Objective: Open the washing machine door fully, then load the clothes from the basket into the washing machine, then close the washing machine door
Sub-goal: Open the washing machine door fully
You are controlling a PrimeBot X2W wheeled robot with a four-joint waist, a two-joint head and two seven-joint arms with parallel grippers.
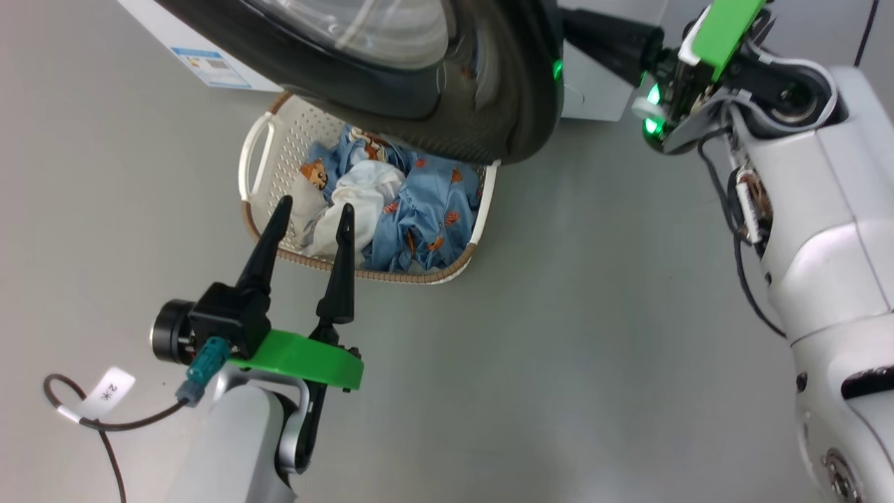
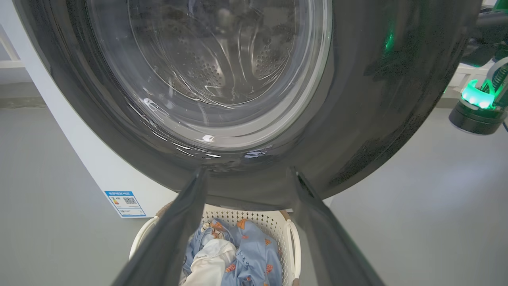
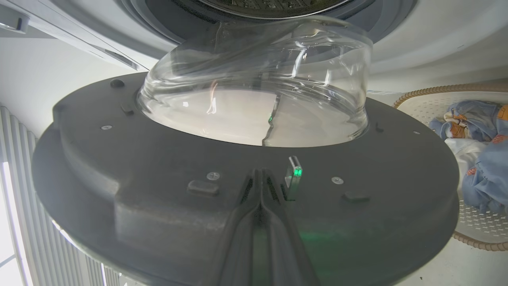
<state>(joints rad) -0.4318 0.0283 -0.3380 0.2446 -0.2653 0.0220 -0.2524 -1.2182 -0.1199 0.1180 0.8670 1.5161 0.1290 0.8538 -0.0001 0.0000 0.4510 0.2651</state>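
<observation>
Smooth grey floor [image 1: 594,335], evenly lit, faint sheen. Along floor's far edge, darker skirting strip [image 2: 16,101] below pale wall [image 2: 14,77]. White vertical slats [image 3: 24,222], daylight behind.

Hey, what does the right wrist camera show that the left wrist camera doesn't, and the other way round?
Right wrist view: the door's inner side with its bulging glass bowl and screws, and the right gripper shut, fingertips at that side. Left wrist view: the door's glossy outer side, the drum through the glass, the blue sticker on the machine, and the left gripper open near the basket. Both: the open door, the basket, and the clothes in it.
</observation>
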